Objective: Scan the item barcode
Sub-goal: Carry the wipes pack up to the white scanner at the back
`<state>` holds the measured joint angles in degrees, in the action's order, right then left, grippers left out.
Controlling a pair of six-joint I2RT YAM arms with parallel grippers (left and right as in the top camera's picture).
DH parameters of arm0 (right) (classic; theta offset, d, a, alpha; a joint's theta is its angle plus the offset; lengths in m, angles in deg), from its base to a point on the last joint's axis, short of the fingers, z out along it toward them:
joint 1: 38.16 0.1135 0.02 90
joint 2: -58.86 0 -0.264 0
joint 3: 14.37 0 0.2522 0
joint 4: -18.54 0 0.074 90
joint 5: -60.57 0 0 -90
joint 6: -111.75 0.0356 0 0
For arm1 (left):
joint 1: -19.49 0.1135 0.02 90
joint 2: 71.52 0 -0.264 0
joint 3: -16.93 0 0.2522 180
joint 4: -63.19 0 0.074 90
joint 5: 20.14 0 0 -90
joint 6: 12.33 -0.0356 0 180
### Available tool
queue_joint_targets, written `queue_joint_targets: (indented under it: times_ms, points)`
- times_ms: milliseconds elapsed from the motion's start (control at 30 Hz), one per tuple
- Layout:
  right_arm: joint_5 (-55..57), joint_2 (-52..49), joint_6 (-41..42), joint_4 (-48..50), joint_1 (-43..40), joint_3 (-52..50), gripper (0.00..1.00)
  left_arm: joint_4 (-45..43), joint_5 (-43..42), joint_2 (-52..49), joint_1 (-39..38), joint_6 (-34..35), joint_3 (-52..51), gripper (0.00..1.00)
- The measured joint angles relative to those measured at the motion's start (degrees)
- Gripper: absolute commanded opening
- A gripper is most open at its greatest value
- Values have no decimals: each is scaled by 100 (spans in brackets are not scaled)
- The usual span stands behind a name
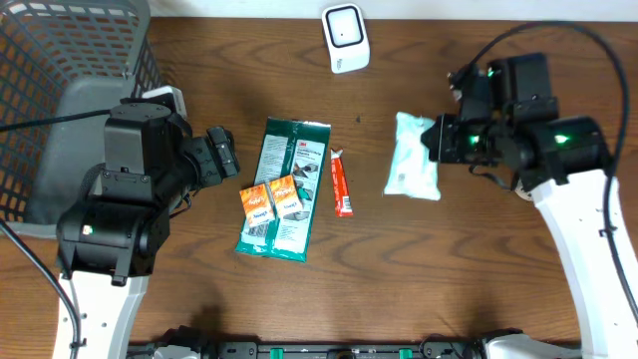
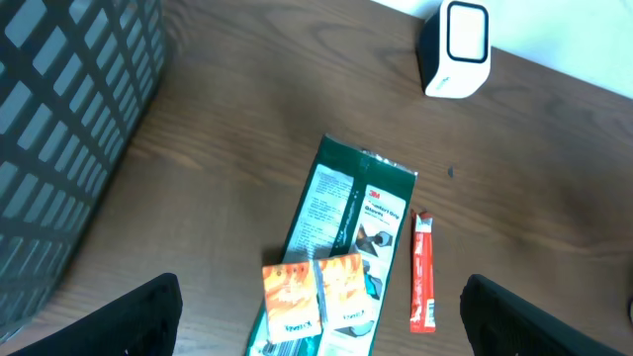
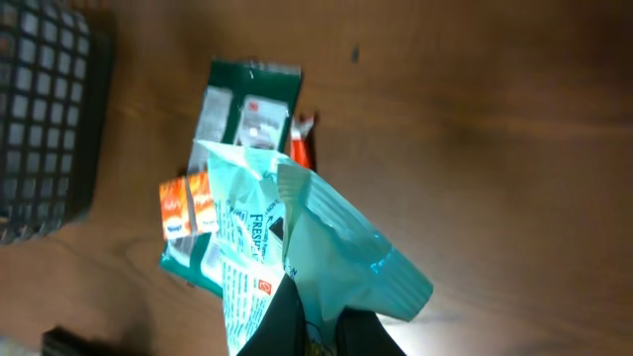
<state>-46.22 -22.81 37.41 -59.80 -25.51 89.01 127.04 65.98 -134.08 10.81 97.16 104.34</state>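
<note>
My right gripper (image 3: 321,321) is shut on the edge of a pale teal packet (image 3: 307,237), which hangs off the table with its printed side turned toward the wrist camera. Overhead, that teal packet (image 1: 412,158) sits just left of the right gripper (image 1: 439,140), below and to the right of the white barcode scanner (image 1: 345,38) at the table's far edge. No barcode can be made out on it. My left gripper (image 2: 321,321) is open and empty, its dark fingers (image 2: 138,316) spread wide above the table.
A dark green package (image 1: 284,189) lies mid-table with two orange sachets (image 1: 271,201) on it and a red stick pack (image 1: 341,182) beside it. A grey mesh basket (image 1: 60,60) fills the far left corner. The scanner (image 2: 457,47) faces up.
</note>
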Motion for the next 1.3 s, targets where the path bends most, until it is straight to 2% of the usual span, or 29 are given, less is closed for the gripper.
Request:
queue_joint_targets:
  times_ms: [367, 600, 733, 967, 1300]
  points:
    - [400, -105, -299, -428, 457, 2096, 1, 2, 0, 0, 0, 0, 0, 90]
    - [413, -1141, -579, -1110, 835, 4157, 1, -2, 0, 0, 0, 0, 0, 90]
    - [433, -1755, -815, -1226, 848, 4951, 1, -2, 0, 0, 0, 0, 0, 90]
    - [944, -2599, -1390, -374, 1141, 5090, 1, -2, 2, 0, 0, 0, 0, 90]
    - [3235, -3967, -1786, 1119, 1814, 5090, 1, -2, 0, 0, 0, 0, 0, 90]
